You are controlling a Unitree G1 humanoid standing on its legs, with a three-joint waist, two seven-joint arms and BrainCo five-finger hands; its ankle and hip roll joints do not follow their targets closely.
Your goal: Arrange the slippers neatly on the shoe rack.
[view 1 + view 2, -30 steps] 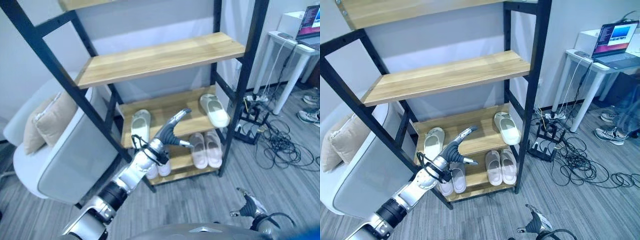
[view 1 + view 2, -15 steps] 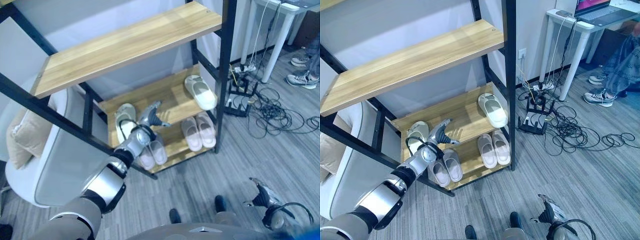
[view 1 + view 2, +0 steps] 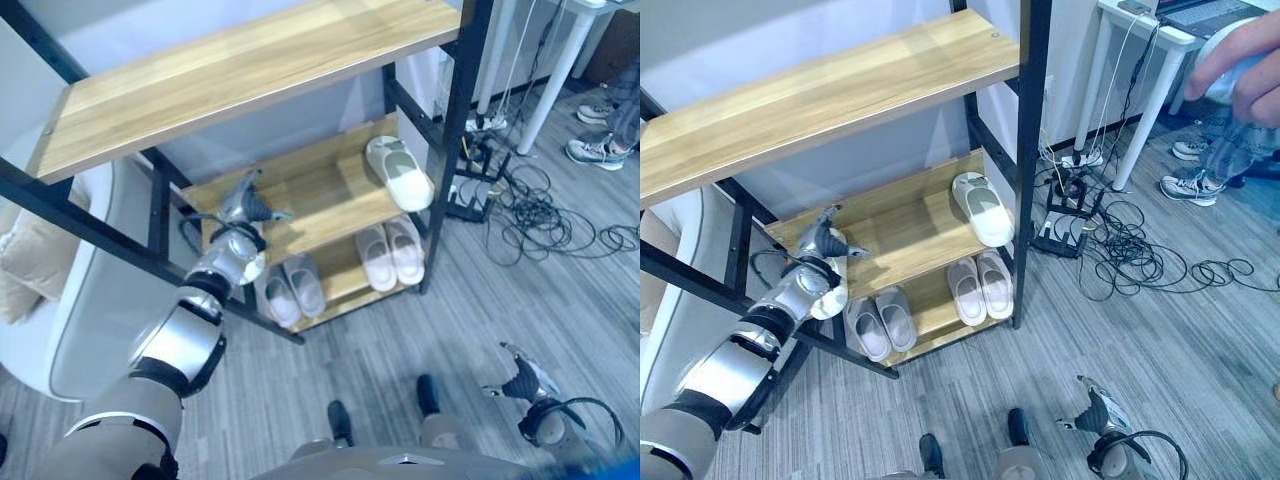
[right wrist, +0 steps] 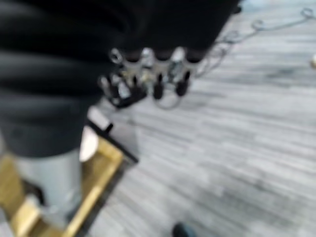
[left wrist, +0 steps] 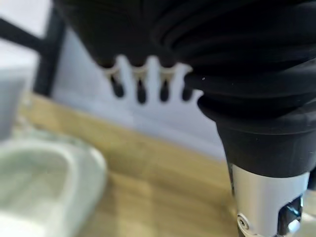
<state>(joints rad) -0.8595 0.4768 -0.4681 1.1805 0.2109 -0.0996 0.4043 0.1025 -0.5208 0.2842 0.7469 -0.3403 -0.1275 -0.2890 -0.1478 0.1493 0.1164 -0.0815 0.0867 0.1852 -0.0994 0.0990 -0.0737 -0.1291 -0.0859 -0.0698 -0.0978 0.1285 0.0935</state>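
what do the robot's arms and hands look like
Silver-grey arms with black bands at the joints. Each hand, the left hand and the right hand, has a dark ribbed cover between its thumb and fingers, plus silver fingers with dark tips.

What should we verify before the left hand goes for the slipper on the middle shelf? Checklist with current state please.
1. Left hand is over the left end of the middle shelf: ok.
2. Left hand open, holding nothing (left wrist view, straight fingers): ok.
3. Near slipper lies on the shelf beside the hand: ok. Contact between them: cannot tell.
4. Its mate, the white slipper, sits at the far right end, angled, not paired: not ok.
5. Bottom shelf pairs, left pair and right pair, each lie side by side: ok.
6. Right hand hangs low over the floor, away from the rack: ok.
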